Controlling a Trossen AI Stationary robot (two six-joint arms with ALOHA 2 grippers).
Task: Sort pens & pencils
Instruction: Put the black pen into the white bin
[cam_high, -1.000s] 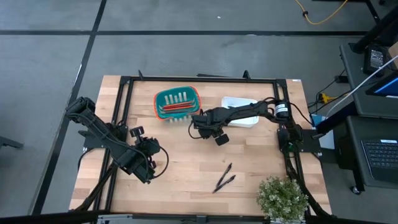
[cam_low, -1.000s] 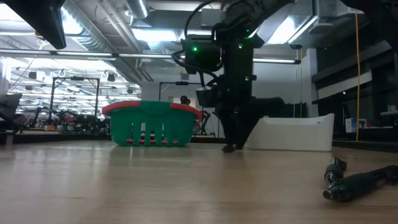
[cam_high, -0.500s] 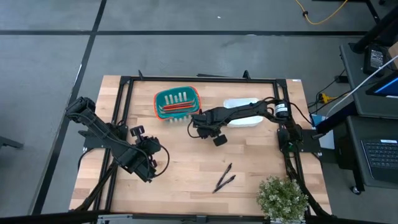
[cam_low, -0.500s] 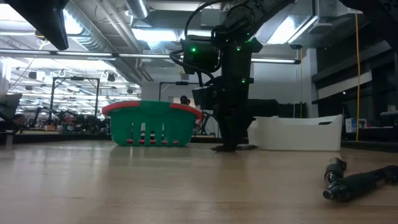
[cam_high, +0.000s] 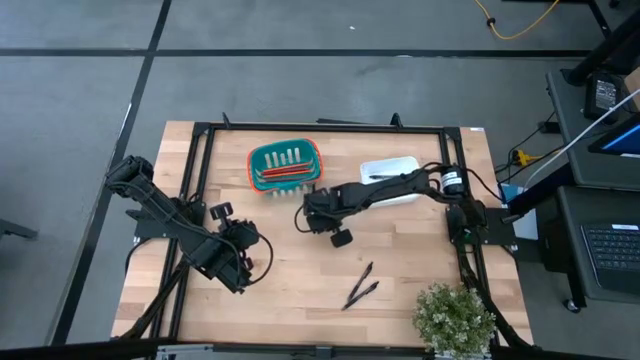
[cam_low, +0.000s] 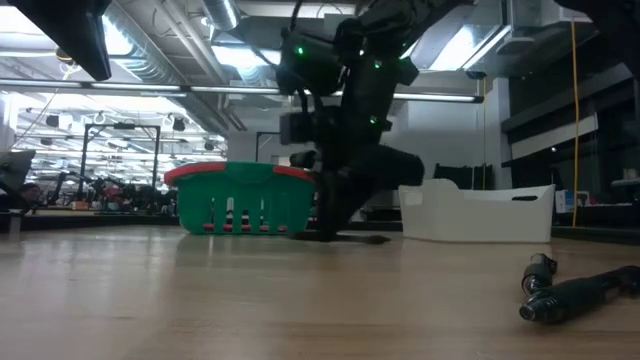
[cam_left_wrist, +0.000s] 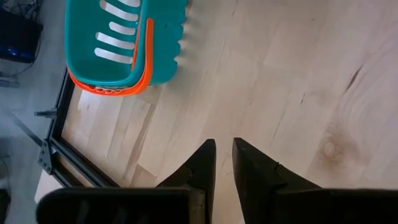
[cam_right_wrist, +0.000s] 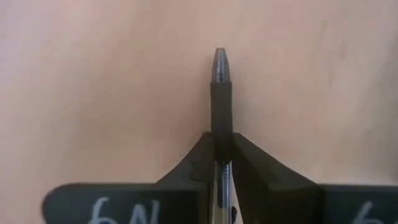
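My right gripper (cam_high: 312, 215) stands near the teal basket (cam_high: 285, 165), shut on a black pen (cam_right_wrist: 221, 93) that lies low along the table (cam_low: 360, 238). Red-orange pencils (cam_high: 283, 176) lie in the basket. Two more black pens (cam_high: 362, 285) lie crossed on the wood toward the near right; their ends show in the low view (cam_low: 580, 292). Another dark pen (cam_high: 378, 178) lies in the white tray (cam_high: 400, 165). My left gripper (cam_left_wrist: 222, 146) hangs over the table's left half (cam_high: 243, 243), its fingers a narrow gap apart with nothing between them. My right gripper pinches the pen's barrel (cam_right_wrist: 221, 134) between its two fingers (cam_right_wrist: 202, 158), a short way behind the grey tip (cam_right_wrist: 221, 62). The fingers come steeply from above, slanting toward the table's left, and lie across the pen. The pen lies about level, down at the tabletop.
A potted plant (cam_high: 455, 315) stands at the near right corner. A black frame (cam_high: 200, 150) runs round the tabletop. The basket (cam_left_wrist: 124, 43) and the white tray (cam_low: 475, 212) stand side by side at the far edge. Bare wood lies between the two arms.
My right gripper has shut on the pen and gone toward the table's left, nearer the basket, tipping as it went. The pen has slid along the table with it. The white tray, partly covered by the arm before, now shows more.
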